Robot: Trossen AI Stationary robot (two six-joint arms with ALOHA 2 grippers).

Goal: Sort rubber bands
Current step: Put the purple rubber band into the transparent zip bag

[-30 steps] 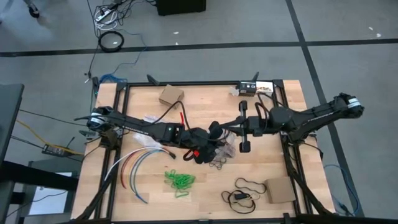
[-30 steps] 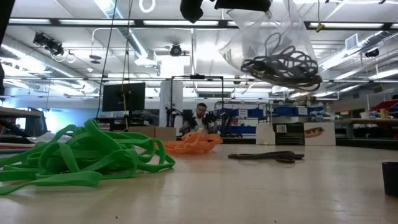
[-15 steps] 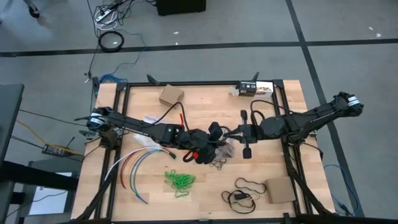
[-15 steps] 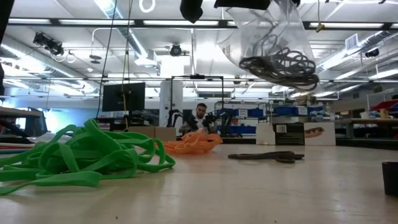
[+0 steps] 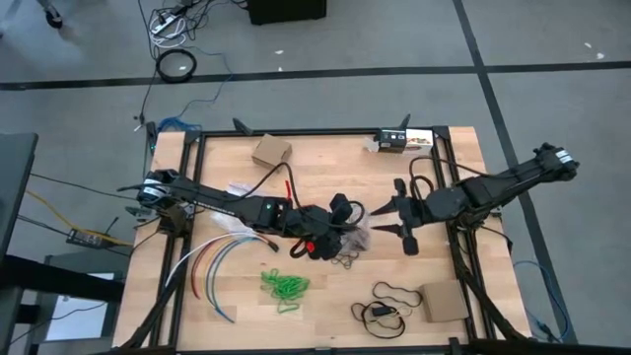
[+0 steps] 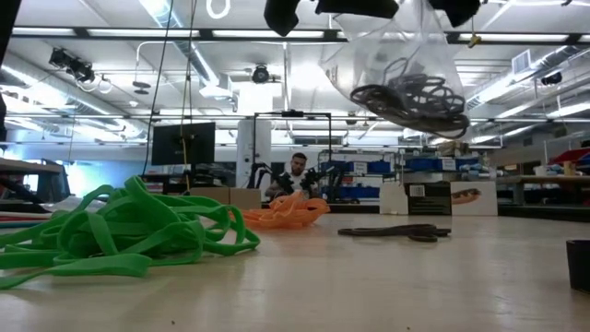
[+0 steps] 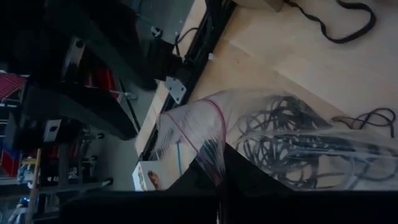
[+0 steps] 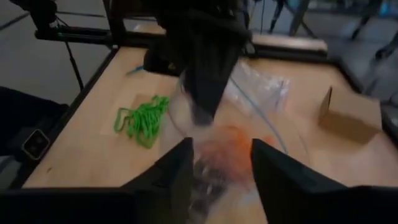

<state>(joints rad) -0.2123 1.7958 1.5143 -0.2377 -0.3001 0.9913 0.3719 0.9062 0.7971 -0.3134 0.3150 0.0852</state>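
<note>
Rubber bands (image 6: 410, 95) fill a clear bag (image 6: 392, 46) above the table (image 5: 325, 177).

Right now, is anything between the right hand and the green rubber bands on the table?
Yes. Seen from the right wrist, the left hand and the clear bag of dark rubber bands it holds up hang between the open right hand and the green rubber bands.

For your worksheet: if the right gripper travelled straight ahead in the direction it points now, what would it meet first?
Probably the clear plastic bag of dark rubber bands, which the shut left gripper holds up. The right gripper, fingers open, points straight at it; depth is uncertain.
</note>
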